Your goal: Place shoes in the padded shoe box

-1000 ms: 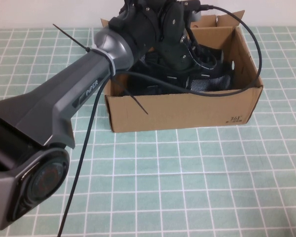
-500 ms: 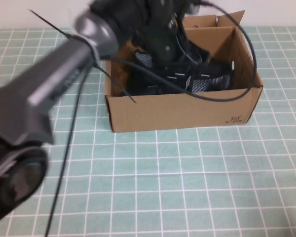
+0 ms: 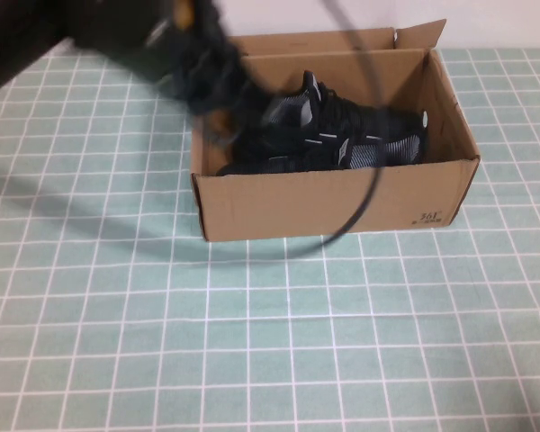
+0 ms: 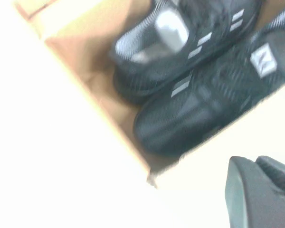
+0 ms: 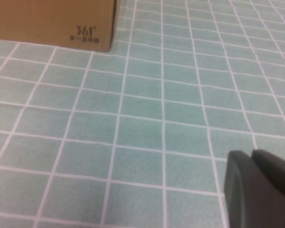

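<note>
We see both shoes lying inside the box, side by side and touching, each on its side, head to tail, the near one's toe toward the box's left end. The box stands on the green-checked counter, its flaps upright and its small dark print at the near right corner.

The left tool is a dark blur over the box's left end, above and just left of the shoes and apart from them. A black cable loops from it across the front of the box. From the left wrist view we look down on the two shoes in a corner of the box, and only a dark edge of the left tool shows; it is closed.

In the right wrist view the right tool sits low over bare counter, well apart from the box corner with its print. It is closed too.
</note>
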{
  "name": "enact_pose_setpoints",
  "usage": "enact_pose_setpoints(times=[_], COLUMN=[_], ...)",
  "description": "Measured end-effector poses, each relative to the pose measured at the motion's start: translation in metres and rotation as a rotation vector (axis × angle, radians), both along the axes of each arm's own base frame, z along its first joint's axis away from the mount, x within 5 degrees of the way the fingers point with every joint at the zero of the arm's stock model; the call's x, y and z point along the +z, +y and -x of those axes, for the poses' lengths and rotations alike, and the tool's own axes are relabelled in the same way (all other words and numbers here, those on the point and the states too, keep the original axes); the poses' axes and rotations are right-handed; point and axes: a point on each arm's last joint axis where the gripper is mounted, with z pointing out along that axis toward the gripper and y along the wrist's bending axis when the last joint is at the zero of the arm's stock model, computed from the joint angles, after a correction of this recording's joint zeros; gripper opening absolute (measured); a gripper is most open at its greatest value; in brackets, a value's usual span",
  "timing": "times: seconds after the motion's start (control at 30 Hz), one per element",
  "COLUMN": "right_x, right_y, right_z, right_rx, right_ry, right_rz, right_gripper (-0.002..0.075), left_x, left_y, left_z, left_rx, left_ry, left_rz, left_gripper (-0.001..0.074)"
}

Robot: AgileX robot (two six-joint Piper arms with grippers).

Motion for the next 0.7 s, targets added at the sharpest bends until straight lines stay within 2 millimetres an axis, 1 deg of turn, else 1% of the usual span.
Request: enact_pose_setpoints(times=[0.17,0.27,0.33,0.43,0.5,0.57,0.7], right_x=[0.000,0.000,0.000,0.000,0.000,0.000,0.000], right_y=[0.000,0.000,0.000,0.000,0.000,0.000,0.000], right_z=[0.000,0.000,0.000,0.000,0.000,0.000,0.000], right_rx=[0.000,0.000,0.000,0.000,0.000,0.000,0.000], right_ry=[0.000,0.000,0.000,0.000,0.002,0.002,0.002], right_rz=[0.000,0.000,0.000,0.000,0.000,0.000,0.000], right_gripper=[-0.0008,-0.0008,-0.0008,-0.0008,-0.0008,-0.0008,-0.0008], left_x=[-0.015,-0.028,-0.037,-0.049,-0.058,-0.067,-0.077], left_y=[0.034,0.052,0.062,0.070,0.074,0.076,0.078], left_z=[0.042,0.069,0.083,0.097,0.102,0.104,0.106], left_rx=[0.014,0.008,-0.007,-0.033,-0.039,-0.035,-0.010], left_ry=[-0.048,-0.093,-0.134,-0.185,-0.188,-0.160,-0.088], left_rz=[0.055,0.121,0.165,0.211,0.212,0.189,0.160], left_gripper=[-0.0001,-0.0001,-0.0001,-0.0001,-0.0001,-0.0001,-0.0001])
